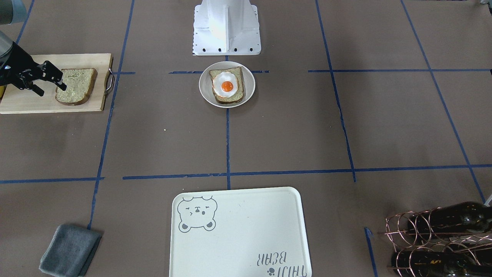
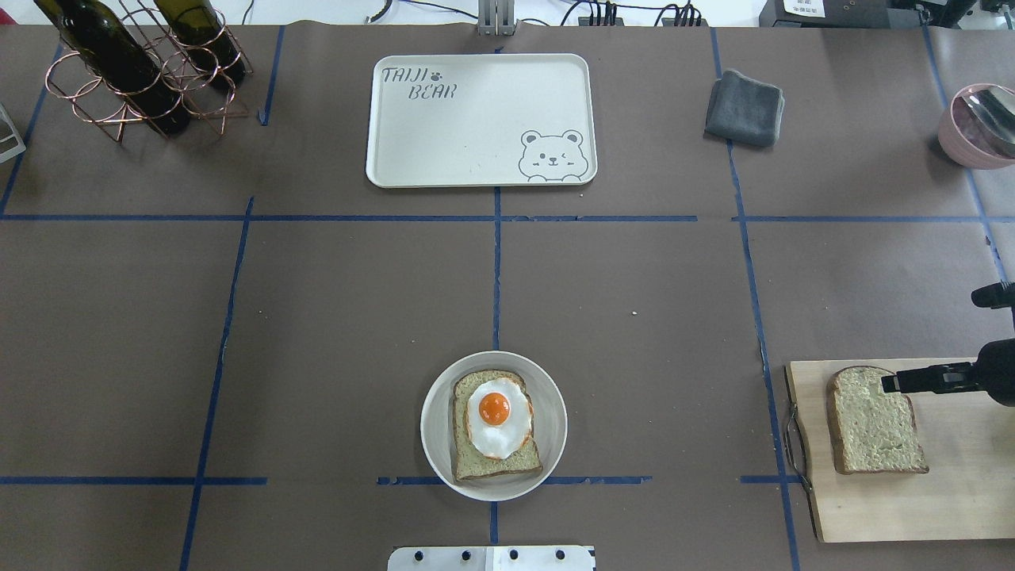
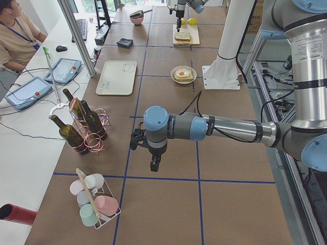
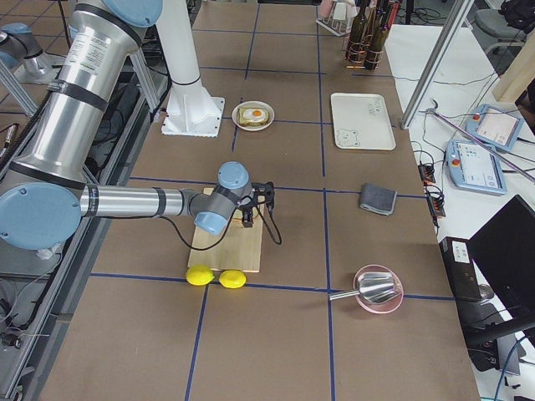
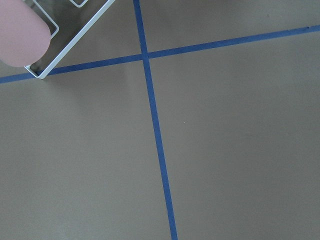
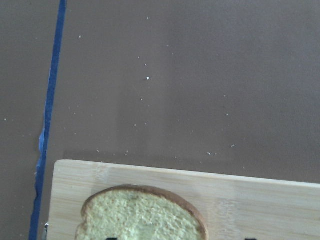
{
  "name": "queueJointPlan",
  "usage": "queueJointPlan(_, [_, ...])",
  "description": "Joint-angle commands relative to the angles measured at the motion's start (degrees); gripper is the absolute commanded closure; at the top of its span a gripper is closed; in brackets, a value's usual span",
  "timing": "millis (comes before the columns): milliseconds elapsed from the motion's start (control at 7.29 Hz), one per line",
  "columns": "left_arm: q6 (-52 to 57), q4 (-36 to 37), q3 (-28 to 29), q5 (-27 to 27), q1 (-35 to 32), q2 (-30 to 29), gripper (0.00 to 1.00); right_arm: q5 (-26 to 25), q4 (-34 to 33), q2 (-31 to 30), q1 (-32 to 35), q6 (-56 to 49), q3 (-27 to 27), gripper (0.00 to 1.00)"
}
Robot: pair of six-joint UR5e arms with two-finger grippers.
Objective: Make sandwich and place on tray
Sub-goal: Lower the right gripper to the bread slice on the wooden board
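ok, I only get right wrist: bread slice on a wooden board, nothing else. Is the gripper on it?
Observer: The right gripper is open at the edge of the bread slice; contact unclear.
Operator: Rest of the sandwich?
Observer: A second slice with a fried egg on top sits on a plate by the robot base.
Operator: Tray?
Observer: The tray lies beyond the plate, nothing on it.

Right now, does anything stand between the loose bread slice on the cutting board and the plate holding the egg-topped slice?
Nothing visible does. Between the loose bread slice on the cutting board and the white plate lie only the brown table and its blue tape lines.
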Motion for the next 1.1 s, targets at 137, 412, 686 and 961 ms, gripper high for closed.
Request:
queueJointPlan(137, [0.0,0.0,0.0,0.0,0.0,0.0,0.00,-0.9,0.7,-1.6,-3.5,0.5,0.0,0.30])
queueJointPlan(412, [0.0,0.0,0.0,0.0,0.0,0.0,0.00,-0.8,3.9,-4.4,-4.4,0.5,0.0,0.34])
queueJointPlan(686, [0.0,0.0,0.0,0.0,0.0,0.0,0.00,-0.9,3.9,-4.3,-5.1,0.6,0.0,0.35])
queueJointPlan(961, [0.0,0.0,-0.1,0.0,0.0,0.0,0.00,-2.4,3.8,-3.7,-5.5,0.8,-0.4,0.35])
